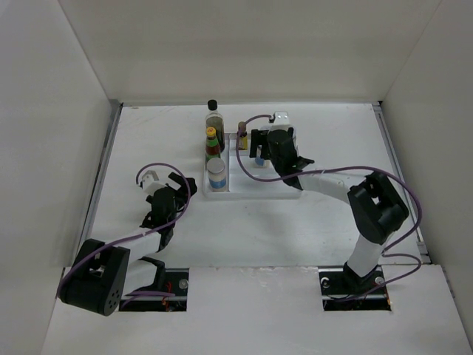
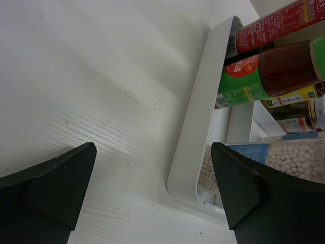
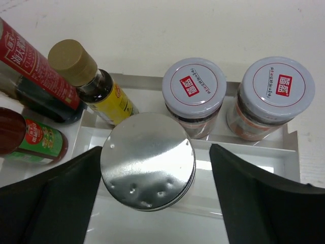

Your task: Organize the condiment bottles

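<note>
Two arms reach over the white surface (image 1: 310, 222) in the top view, where a white ridged tray (image 1: 251, 186) sits toward the far side. Along the tray's left edge stand a tall black-capped bottle (image 1: 213, 118), a green-and-red bottle (image 1: 212, 142) with a yellow cap and a blue-labelled shaker (image 1: 216, 174), in a row from far to near; a small amber bottle (image 1: 242, 136) stands just right of them at the far end. The right fingers (image 1: 256, 142) hang over the middle of the tray, while the left fingers (image 1: 179, 185) rest low near the surface, left of the tray and apart from it. From the left wrist, the left fingers (image 2: 51, 188) are spread as wide as they go and hold nothing: only bare surface and the tray's rounded corner (image 2: 195, 127) lie between them, with the shaker full of pale beads (image 2: 289, 157), the green-and-red bottle (image 2: 269, 71) and the red label of the tall bottle (image 2: 279, 23) visible inside the tray beyond. From the right wrist, the right fingers (image 3: 264, 203) are parted around a silver-lidded jar (image 3: 147, 160) standing upright in the tray; one finger sits at the lid's edge and a clear gap shows at the other, so the jar is not clamped. Behind it stand two white-lidded jars (image 3: 194, 86) side by side, and to the left the amber bottle (image 3: 76, 63) with its tan cap and yellow label.
</note>
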{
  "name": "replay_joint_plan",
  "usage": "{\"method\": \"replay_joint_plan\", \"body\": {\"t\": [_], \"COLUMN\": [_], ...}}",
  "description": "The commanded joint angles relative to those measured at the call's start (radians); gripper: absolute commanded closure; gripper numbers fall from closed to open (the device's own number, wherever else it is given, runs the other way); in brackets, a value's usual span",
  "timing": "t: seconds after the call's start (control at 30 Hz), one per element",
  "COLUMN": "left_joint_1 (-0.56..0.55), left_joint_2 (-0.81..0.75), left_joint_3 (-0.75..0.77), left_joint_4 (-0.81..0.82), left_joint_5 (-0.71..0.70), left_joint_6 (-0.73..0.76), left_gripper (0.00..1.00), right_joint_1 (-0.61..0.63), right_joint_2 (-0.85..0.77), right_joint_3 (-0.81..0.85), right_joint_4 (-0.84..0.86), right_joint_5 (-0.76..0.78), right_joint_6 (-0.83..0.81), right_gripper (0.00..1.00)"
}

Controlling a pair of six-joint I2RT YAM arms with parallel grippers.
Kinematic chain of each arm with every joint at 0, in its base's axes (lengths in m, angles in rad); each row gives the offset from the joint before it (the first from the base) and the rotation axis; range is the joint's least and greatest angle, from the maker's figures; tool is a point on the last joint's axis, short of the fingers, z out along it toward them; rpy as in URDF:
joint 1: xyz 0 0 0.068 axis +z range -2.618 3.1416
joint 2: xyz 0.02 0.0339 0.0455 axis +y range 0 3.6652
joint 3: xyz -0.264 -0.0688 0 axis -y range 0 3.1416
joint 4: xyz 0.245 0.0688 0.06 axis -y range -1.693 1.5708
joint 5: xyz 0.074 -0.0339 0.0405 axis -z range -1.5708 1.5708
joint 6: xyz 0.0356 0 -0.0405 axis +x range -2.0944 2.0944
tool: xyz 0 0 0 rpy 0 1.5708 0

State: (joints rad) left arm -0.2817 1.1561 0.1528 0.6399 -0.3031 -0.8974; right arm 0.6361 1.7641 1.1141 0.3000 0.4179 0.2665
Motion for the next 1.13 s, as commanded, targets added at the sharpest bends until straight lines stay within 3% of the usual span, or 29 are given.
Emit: {"method": "replay_joint_plan", "body": {"t": [0.0,0.27,0.53,0.77,1.1], "left_joint_1": [0.008,0.019,0.025,0.029,0.026], "left_joint_2": [-0.016,-0.021,-0.019,-0.013,0.073], "left_joint_3": [0.028,0.059,0.08,0.082,0.108], "left_joint_4": [0.034,-0.038,-0.078,-0.085,-0.062], "left_joint_5": [-0.008,-0.014,-0.031,-0.079,-0.099], "left_joint_6": [0.011,0.011,0.017,0.029,0.057], "left_gripper": [0.0,0.0,0.0,0.0,0.0], "right_joint_1": [0.001,-0.083,-0.273,-0.339,-0.283], "right_joint_2": [-0.067,-0.356,-0.577,-0.572,-0.474], "right_joint_3": [-0.002,-0.186,-0.591,-0.763,-0.706], "right_joint_4": [0.085,0.2,0.341,0.317,0.338], "right_joint_5": [-0.002,0.067,0.246,0.236,0.202], "right_joint_6": [0.01,0.069,0.333,0.508,0.458], "right_gripper": [0.02,0.0,0.0,0.0,0.0]}}
